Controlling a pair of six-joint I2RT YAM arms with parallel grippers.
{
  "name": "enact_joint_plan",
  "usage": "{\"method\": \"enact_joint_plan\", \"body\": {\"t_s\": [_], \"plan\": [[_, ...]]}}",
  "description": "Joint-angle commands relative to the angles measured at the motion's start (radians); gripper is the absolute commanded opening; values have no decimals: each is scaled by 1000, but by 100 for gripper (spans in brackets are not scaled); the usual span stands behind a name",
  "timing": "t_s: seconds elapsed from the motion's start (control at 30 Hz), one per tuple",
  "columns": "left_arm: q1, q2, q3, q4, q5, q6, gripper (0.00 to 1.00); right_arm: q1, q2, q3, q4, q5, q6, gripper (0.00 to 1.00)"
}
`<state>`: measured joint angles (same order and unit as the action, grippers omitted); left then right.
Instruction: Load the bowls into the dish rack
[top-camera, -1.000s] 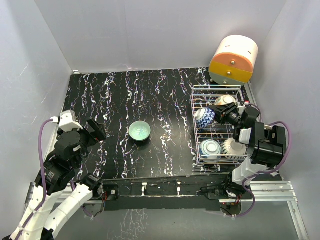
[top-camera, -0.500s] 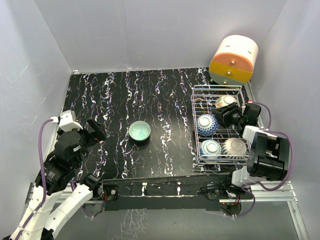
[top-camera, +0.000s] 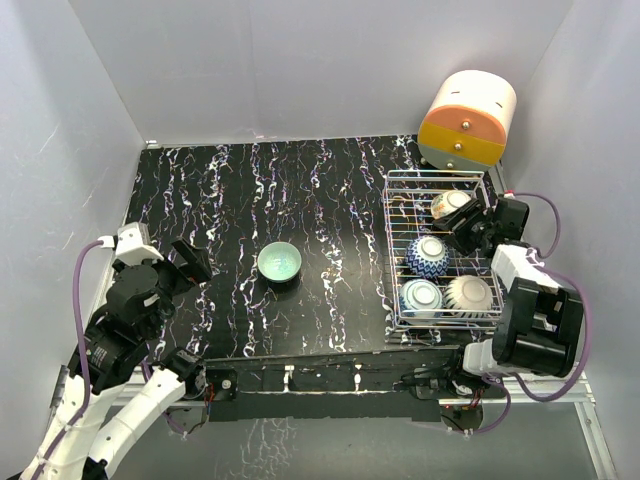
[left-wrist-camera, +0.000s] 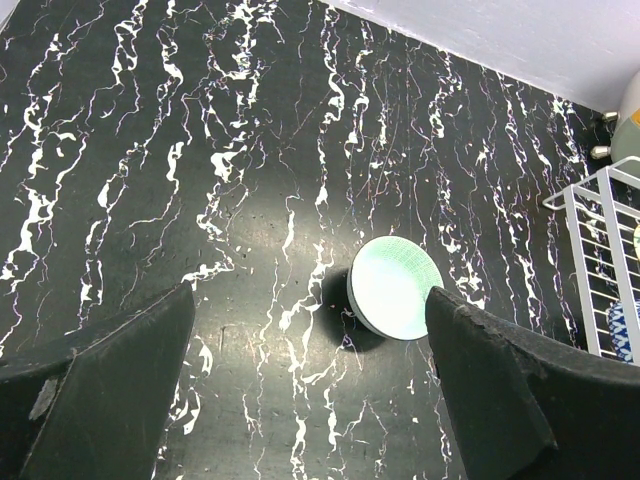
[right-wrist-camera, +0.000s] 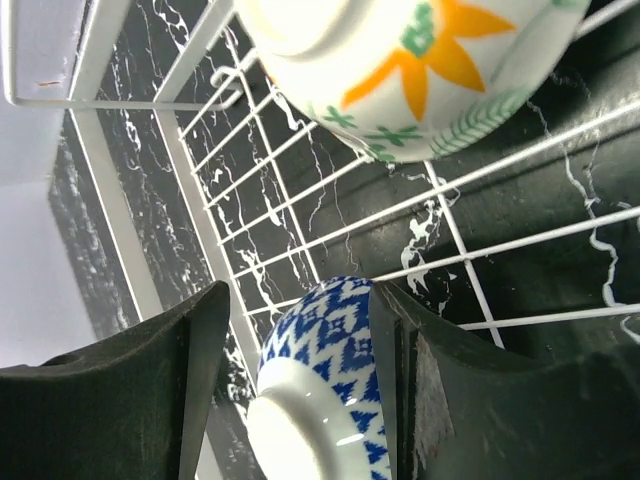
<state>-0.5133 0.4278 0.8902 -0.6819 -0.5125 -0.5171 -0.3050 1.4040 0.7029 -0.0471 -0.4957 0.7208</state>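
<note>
My L gripper is wide open and empty. Mint bowl sits upright on tabletop just ahead, outside dish rack. Top cam only: pale bowl at rack's near end. My R gripper is parted, clamping nothing. Wrist cam shows blue-white bowl btwn fingers w/ a gap on one side, flower bowl beyond.

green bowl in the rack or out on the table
Out. The green bowl sits upright on the black table, well left of the rack and not touching it.
</note>
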Motion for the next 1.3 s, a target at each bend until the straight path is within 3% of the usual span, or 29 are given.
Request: {"method": "enact_joint_plan", "body": {"t_s": [0.0, 0.17, 0.43, 0.9, 1.27], "plan": [[-3, -8, 8, 2, 4, 2, 97, 51, -95, 140, -105, 121, -144, 61], [-4, -5, -4, 14, 15, 1, 97, 203, -191, 216, -196, 312, -244, 62], [-4, -18, -5, 8, 20, -4, 97, 358, -187, 274, -299, 320, -264, 63], [-3, -71, -23, -18, -9, -4, 97, 376, -160, 224, -372, 103, -299, 63], [-4, -68, -37, -7, -9, -3, 97, 393, -114, 187, -430, 196, -360, 63]]}}
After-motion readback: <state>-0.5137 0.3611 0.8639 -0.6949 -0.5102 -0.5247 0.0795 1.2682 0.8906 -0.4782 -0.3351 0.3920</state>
